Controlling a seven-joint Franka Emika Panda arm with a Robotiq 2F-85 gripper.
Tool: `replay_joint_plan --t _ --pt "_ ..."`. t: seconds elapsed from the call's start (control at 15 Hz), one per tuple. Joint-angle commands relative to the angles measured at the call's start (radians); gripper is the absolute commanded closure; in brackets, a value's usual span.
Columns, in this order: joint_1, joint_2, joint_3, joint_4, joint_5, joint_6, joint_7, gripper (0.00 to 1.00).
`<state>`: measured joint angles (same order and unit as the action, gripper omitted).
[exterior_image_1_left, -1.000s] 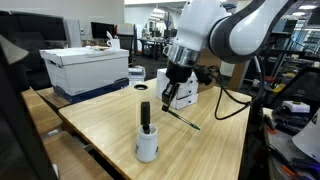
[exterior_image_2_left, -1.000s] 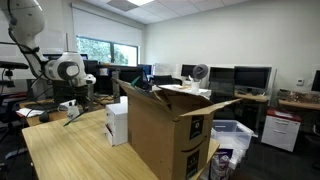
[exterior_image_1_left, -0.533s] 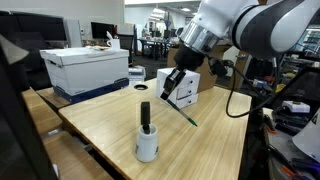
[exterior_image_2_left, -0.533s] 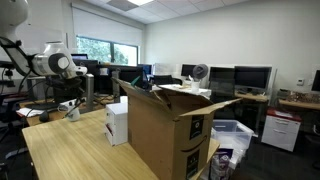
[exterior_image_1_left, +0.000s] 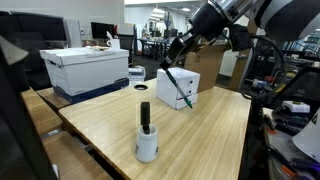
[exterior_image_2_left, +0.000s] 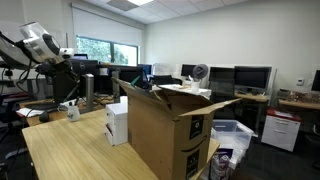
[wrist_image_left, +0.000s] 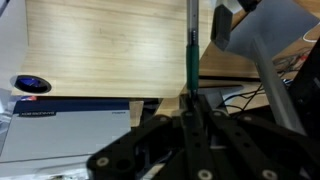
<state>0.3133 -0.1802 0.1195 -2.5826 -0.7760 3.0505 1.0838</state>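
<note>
My gripper (exterior_image_1_left: 175, 58) is lifted high over the far side of the wooden table (exterior_image_1_left: 215, 135), shut on a thin dark green pen (exterior_image_1_left: 182, 90) that slants down from the jaws in front of a small white box (exterior_image_1_left: 163, 86). In the wrist view the pen (wrist_image_left: 190, 45) runs straight up from the shut gripper (wrist_image_left: 190, 100) over the tabletop. A white holder (exterior_image_1_left: 147, 147) with a black marker (exterior_image_1_left: 144, 114) standing in it sits near the table's front edge, well clear of the gripper. The arm (exterior_image_2_left: 38, 42) is at the far left of an exterior view.
A white bin with a white lid (exterior_image_1_left: 85, 68) stands at the table's back left. A large open cardboard box (exterior_image_2_left: 165, 135) and a white box (exterior_image_2_left: 117, 122) sit on the table (exterior_image_2_left: 70, 150). Desks, monitors and cables surround it.
The gripper has risen from just above the tabletop to high over it, carrying the pen up and toward the small white box. The holder and marker have not moved.
</note>
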Motion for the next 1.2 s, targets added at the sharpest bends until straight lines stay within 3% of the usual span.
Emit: replay_joint_plan --t 0.0,0.2,0.67,1.13 --pt "-0.083 -0.083 0.120 -0.016 -0.182 0.014 0.244 0.96" --pt "-0.144 -0.089 0.198 0.003 -0.321 0.022 0.409 0.96" --pt "-0.236 -0.068 0.311 0.077 -0.646 0.017 0.772 0.96" --pt "-0.230 0.053 0.331 0.210 -1.059 -0.043 1.170 0.96"
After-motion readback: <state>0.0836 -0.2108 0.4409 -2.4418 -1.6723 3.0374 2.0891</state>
